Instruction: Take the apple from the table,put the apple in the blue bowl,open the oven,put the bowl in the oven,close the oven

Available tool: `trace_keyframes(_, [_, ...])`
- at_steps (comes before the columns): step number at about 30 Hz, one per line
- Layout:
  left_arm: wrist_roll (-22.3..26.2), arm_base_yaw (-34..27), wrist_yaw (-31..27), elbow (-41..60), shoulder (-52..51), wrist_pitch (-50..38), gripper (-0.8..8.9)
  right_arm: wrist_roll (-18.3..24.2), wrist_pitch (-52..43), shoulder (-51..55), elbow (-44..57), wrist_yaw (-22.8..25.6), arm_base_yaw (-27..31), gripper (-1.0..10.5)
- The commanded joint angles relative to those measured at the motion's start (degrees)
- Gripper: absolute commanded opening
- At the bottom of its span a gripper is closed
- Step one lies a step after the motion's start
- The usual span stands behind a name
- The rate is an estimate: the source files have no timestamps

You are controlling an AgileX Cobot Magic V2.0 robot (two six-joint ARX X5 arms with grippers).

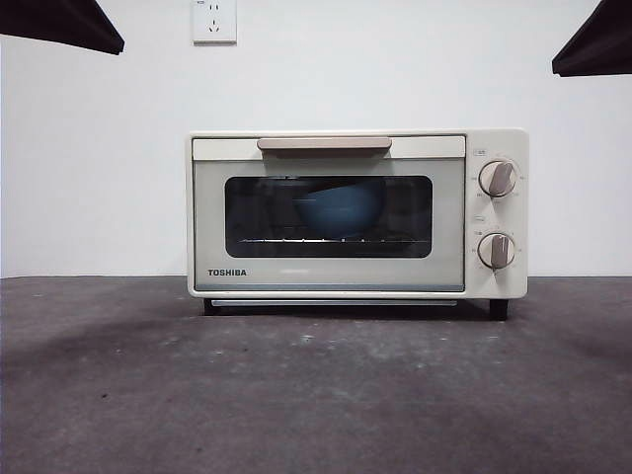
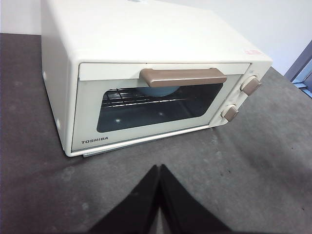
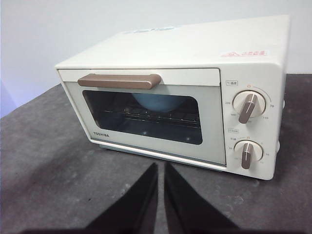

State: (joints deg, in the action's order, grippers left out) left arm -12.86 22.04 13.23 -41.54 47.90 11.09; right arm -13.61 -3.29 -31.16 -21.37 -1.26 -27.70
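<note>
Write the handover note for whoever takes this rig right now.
Left end effector: shut, holding nothing, above the table in front of the oven.
Right end effector: nearly shut, holding nothing, also facing the oven.
Oven door closed; the blue bowl sits inside on the rack.
Apple: not visible, cannot confirm it is in the bowl.
Done: bowl loaded, door shut.
Left: nothing apparent.

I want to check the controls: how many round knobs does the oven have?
2. Both sit on the right side of the oven front, beside the door: the upper knob and the lower knob directly beneath it. Its back and far sides are hidden.
</note>
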Motion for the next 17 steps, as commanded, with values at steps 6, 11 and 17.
trace_keyframes(6, [15.2, -3.9, -3.2, 0.6, -3.7, 0.0, 0.07, -0.5, -0.6, -0.2, -0.3, 0.2, -0.3, 0.0])
trace_keyframes(11, [17.4, -12.1, -3.2, 7.8, -12.8, -3.2, 0.08, -0.5, -0.6, -0.2, -0.3, 0.2, -0.3, 0.0])
trace_keyframes(17, [18.5, -20.5, -3.3, 21.4, -27.0, -9.9, 0.08, -0.5, -0.6, -0.2, -0.3, 0.2, -0.3, 0.0])
